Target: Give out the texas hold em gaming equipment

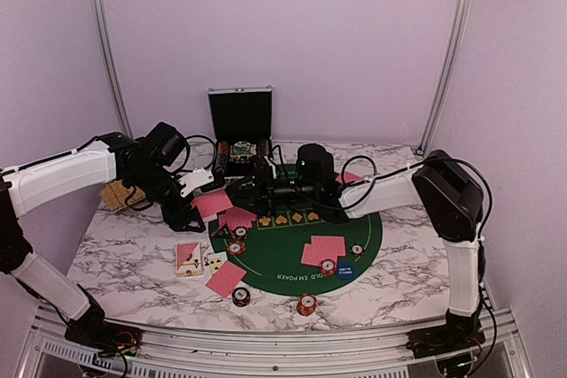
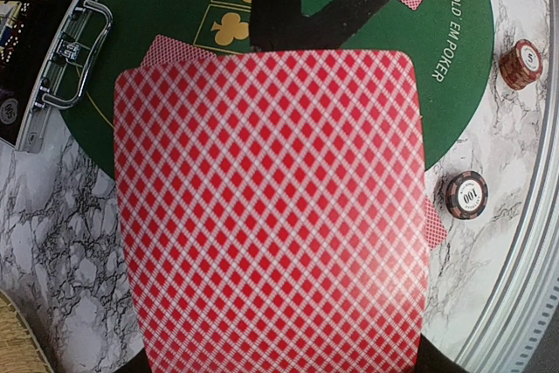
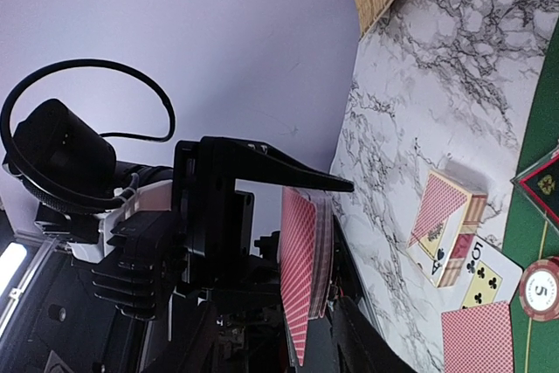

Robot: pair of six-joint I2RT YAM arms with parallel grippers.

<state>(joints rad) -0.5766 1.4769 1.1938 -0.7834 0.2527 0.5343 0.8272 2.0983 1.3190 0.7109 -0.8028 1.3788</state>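
- We judge the step in hand to be dealing. The left gripper (image 1: 207,196) holds a stack of red-backed cards (image 2: 271,207), and the right gripper (image 1: 251,188) faces it, placed to draw one off.
- The left jaws are clamped on the stack by the edge nearest their wrist, and the top card's back fills the left wrist view. The stack hangs in the air over the left rim of the green felt mat (image 1: 292,258). That puts it left of centre on the table (image 1: 133,254), about midway between the near and far edges.
- The right jaws stand apart. In the right wrist view the stack shows edge-on between the two dark fingers (image 3: 358,347), and we cannot see either one touching a card.
- The left arm (image 1: 62,174) reaches in from the left edge, its forearm slanting toward the centre and its wrist turned so the cards lie roughly flat, at a tilt.
- The right arm (image 1: 390,190) reaches in from the right edge across the far part of the mat. Its forearm is roughly level and its wrist points left at the stack.
- Dealt cards (image 1: 323,250) already lie on the mat toward the near edge, with poker chips (image 1: 306,304) and a blue marker disc (image 1: 345,272) close by. More cards lie off the mat toward the near-left corner.
- Next, as we read it, the right jaws must narrow on the outermost card alone and slide it off along its own plane, while the left jaws keep the rest.
- The risk is pinching two cards or dragging the whole stack askew.
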